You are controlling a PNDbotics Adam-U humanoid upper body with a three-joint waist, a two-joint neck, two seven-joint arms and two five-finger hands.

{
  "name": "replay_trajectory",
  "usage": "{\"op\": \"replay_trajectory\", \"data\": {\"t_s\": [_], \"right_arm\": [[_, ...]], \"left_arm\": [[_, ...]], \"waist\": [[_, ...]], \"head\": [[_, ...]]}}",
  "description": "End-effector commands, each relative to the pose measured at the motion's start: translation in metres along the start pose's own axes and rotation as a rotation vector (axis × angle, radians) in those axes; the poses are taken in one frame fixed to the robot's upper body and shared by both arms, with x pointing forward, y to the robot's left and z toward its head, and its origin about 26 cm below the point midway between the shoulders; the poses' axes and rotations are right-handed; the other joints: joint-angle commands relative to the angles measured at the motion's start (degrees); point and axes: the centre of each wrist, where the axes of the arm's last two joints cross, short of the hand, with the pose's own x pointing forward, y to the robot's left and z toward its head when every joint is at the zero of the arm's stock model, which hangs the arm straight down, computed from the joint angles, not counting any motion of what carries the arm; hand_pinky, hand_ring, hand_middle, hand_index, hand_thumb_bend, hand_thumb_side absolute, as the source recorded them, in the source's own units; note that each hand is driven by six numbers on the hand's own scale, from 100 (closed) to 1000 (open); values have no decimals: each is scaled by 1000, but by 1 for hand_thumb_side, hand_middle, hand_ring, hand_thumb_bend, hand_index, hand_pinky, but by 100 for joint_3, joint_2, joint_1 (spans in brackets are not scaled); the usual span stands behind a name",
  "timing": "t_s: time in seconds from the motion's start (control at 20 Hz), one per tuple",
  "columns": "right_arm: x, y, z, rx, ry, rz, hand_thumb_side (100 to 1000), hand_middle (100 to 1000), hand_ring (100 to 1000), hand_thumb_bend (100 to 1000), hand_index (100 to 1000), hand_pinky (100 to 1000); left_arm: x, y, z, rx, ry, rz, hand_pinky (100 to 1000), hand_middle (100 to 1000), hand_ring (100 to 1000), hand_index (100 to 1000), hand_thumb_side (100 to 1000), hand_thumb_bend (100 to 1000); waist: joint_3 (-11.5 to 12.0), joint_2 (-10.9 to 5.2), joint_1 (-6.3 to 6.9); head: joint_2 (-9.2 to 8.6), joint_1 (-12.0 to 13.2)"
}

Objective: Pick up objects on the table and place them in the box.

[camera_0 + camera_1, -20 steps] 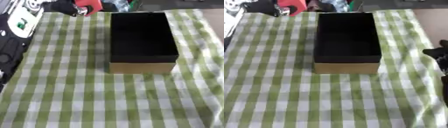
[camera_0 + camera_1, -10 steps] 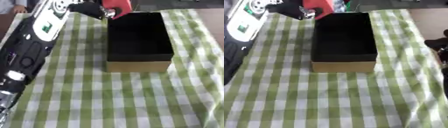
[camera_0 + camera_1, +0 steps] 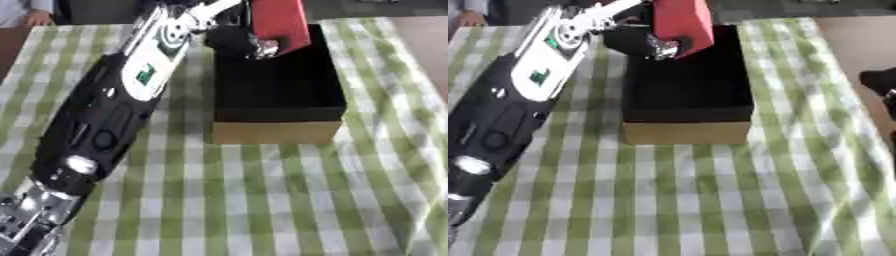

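Over the box's (image 3: 278,75) far end, left hand (image 3: 234,41) fingers clasp a red block (image 3: 280,21), long axis near-upright.

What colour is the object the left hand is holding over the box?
Red; the object shows best in the left eye view, held by the left hand.

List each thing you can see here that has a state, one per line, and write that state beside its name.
Red block: held in the air, tilted, above the far end of the box.
Box: open at the top, upright on the cloth, no contents visible.
Left hand: fingers curled round the red block.
Right hand: only a dark part at the right edge, fingers not readable.
Tablecloth: spread out, rumpled on the right.
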Motion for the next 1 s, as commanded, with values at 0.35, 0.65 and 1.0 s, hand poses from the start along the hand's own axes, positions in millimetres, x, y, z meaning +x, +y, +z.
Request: {"op": "replay_trajectory", "data": {"t_s": [0.35,0.65,1.0], "right_arm": [[7,-1,-7,4,-24,-2,884,606,723,100,812,840],[6,0,-6,5,-19,-3,886,605,721,100,810,840],[6,1,-5,8,-12,-3,887,605,721,100,809,840]], "left_arm": [[8,-12,-7,-21,10,-71,649,535,590,664,611,100],[8,-20,-8,-51,0,-97,667,621,658,787,646,149],[8,-23,-8,-66,-14,-156,817,906,893,1000,827,725]], "waist": [[-28,-216,17],[-49,-215,16],[-54,-225,32]], "head": [[-6,47],[-18,46],[-22,43]]}}
